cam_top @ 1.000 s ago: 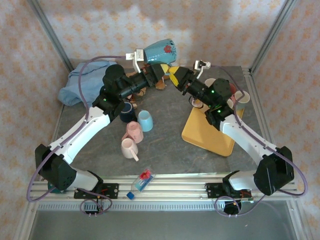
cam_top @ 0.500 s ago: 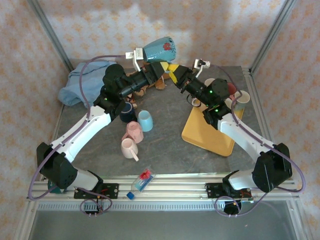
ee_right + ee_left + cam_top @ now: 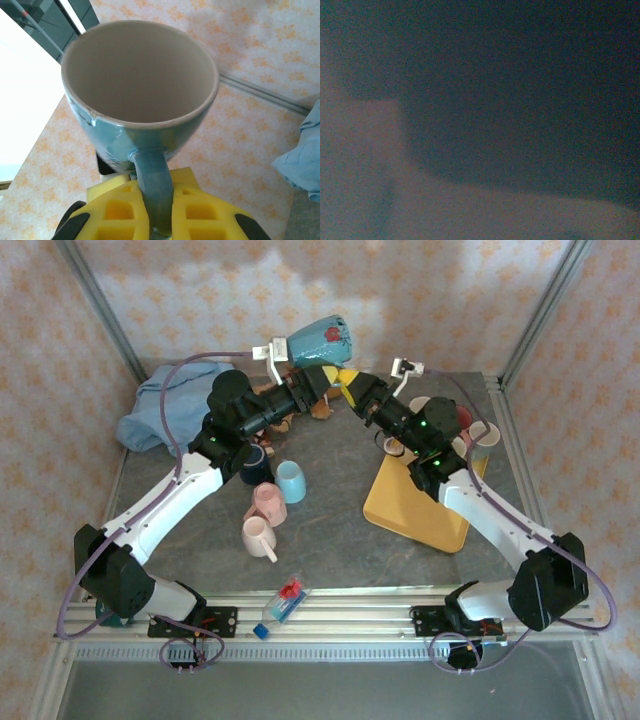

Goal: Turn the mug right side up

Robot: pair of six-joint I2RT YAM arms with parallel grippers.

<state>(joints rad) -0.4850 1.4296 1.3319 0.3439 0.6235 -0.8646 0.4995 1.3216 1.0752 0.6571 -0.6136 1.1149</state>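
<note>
So my right gripper [image 3: 154, 215] has the teal mug [image 3: 140, 90] by its handle. The yellow fingers [image 3: 117, 212] are pinched on either side of it, and the mug's open mouth sits right above them, facing my wrist camera, cream inside.

From the overhead camera the same mug [image 3: 318, 340] is tipped on its side, up off the table, just past the tips of both my grippers. It has a red mark on its side that my wrist view doesn't catch.

My left gripper [image 3: 312, 380] is right up against the mug from the other side. I can't tell whether those fingers are spread or clamping, because my left wrist camera is just a dark blur.

Below my fingers is a grey table [image 3: 330, 530]. There's a yellow tray [image 3: 415, 510] under my right arm, some small mugs [image 3: 268, 502] under my left, and a blue cloth [image 3: 165, 405] back by my left forearm. The walls are pale wallpaper [image 3: 450, 300] with an orange pattern.
</note>
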